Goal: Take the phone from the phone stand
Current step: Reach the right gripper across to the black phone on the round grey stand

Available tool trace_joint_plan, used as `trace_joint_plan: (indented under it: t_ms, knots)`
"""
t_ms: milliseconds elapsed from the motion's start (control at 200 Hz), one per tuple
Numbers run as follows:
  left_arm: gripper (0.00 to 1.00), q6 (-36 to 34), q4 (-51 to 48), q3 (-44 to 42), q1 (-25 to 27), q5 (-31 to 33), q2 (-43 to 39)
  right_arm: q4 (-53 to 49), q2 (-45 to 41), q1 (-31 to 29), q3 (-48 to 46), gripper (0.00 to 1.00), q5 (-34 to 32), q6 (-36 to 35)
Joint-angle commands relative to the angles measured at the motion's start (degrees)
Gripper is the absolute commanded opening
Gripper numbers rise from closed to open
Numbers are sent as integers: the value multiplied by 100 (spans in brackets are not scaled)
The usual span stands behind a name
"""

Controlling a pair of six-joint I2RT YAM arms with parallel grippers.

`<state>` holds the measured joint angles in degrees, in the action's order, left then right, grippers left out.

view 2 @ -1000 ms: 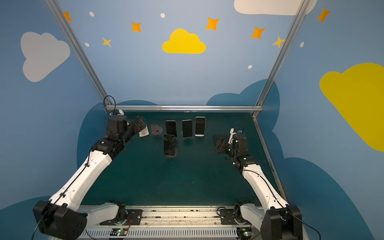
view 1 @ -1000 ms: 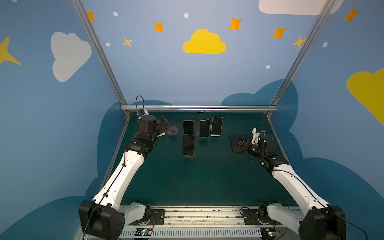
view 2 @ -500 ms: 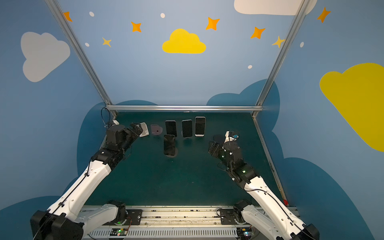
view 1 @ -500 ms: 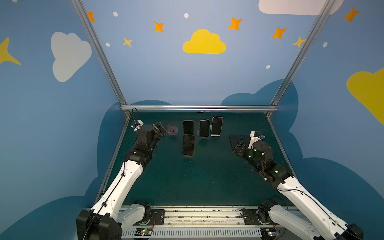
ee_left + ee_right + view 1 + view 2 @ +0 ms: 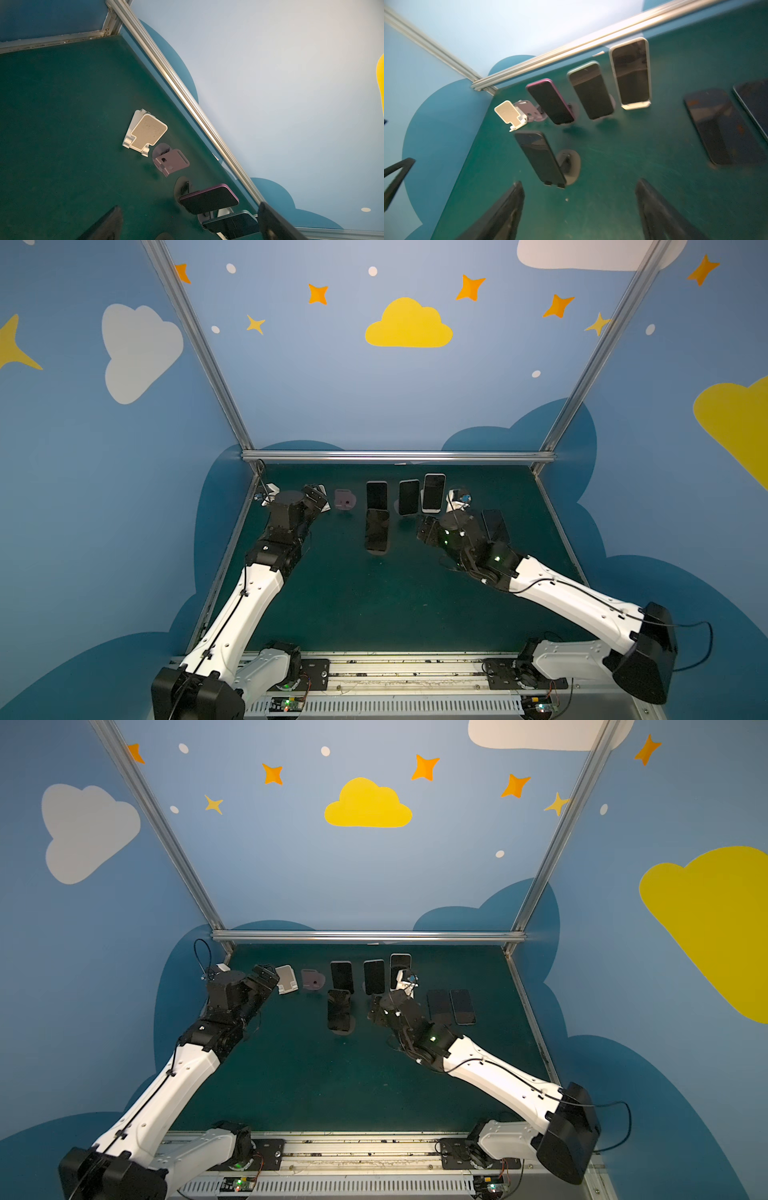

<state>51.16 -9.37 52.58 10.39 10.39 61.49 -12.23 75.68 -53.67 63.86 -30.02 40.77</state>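
**Phone not yet lifted: four on stands, two lying flat**

Four phones were seen propped upright on the green table (image 5: 374, 605). The far-row phones (image 5: 409, 497), three in number, were stood side by side near the back rail. The near phone (image 5: 377, 529) was leaned on its round stand (image 5: 571, 166) just in front of the leftmost of them.

Toward the right, two flat phones (image 5: 439, 1006) were laid next to each other on the table, clear of any stand. At the far left, a white stand (image 5: 286, 978) and a mauve stand (image 5: 312, 979) were left empty. From this, two removals were judged done and four left.

The right gripper (image 5: 426, 526) was held low, just right of the near phone. Its fingers (image 5: 500, 214) were parted to a middling gap with nothing between them. The near phone was judged the likeliest next pick, though that could not be settled.

The left gripper (image 5: 266, 975) was held beside the white stand, its fingers spread wide and empty. No phone was gripped by either arm.
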Motion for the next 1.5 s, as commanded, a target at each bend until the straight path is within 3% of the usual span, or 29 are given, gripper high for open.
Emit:
trace_joint_plan:
  t_ms: [0, 320, 441, 541, 646, 766, 841, 1026, 1172, 1332, 1492]
  knots:
    - [100, 87, 110, -142, 6, -20, -19, -184, 450, -205, 722, 87, -430, -534]
    - [100, 104, 210, -260, 15, 156, -32, 907, 1494, -788, 1432, 97, -1785, -1776]
    - [100, 165, 256, -267, 7, 102, 24, 1612, 1631, -809, 1377, 97, -1986, -1883]
    - [100, 167, 221, -219, -11, -4, 39, 2106, 1624, -751, 1145, 94, -1352, -1784]
    - [100, 80, 289, -245, -11, -20, 25, 2943, 1590, -832, 823, 80, -399, -2666]
    - [100, 116, 274, -241, -52, -2, 106, 1770, 2054, -1061, 1690, 81, -1489, -2976]
    - [100, 102, 210, -209, -64, 15, 126, 1537, 2347, -1177, 2077, 84, -2195, -3191]
    - [100, 105, 276, -265, -94, 73, 16, 911, 2881, -1500, 2938, 92, -2719, -3814]
    - [100, 131, 265, -240, -160, -37, 93, -61, 2995, -1569, 3379, 93, -2410, -3468]
    - [100, 132, 260, -239, -194, -47, 143, -171, 2911, -1581, 3262, 93, -2262, -3352]
    - [100, 114, 268, -236, -203, -27, 143, -694, 2755, -1331, 3230, 93, -1537, -2314]
